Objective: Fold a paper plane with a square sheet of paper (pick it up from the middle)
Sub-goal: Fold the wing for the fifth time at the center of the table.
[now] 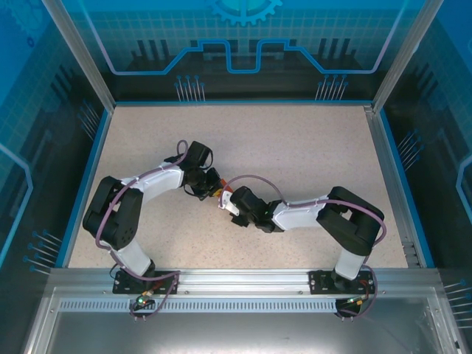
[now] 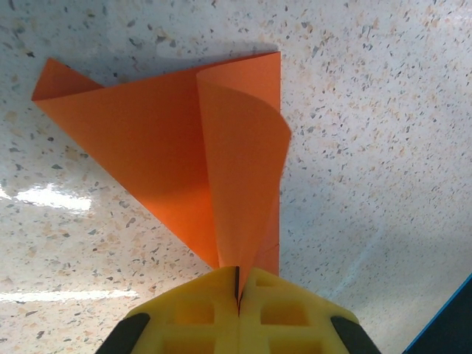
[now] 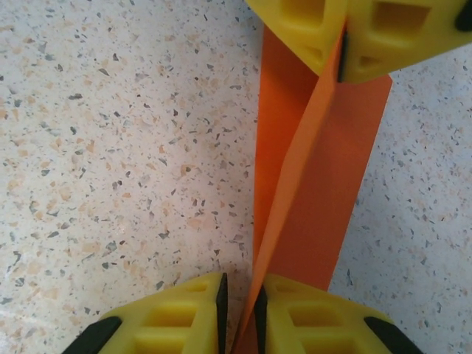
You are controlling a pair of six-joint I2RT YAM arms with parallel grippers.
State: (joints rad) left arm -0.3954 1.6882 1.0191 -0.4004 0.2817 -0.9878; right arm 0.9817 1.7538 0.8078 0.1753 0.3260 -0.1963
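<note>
Top external view: both arms are bent at the elbow and angled inward, their wrists brought nose to nose over the middle of the tabletop (image 1: 310, 147). The square sheet of paper (image 2: 155, 147), partly folded with one flap curled upward, is spread on the tabletop, its narrow end pinched by the left gripper (image 2: 237, 284), whose jaws are pressed together. The jaws of the right gripper (image 3: 240, 295) are held narrowly apart, the paper's raised fold running between them.
</note>
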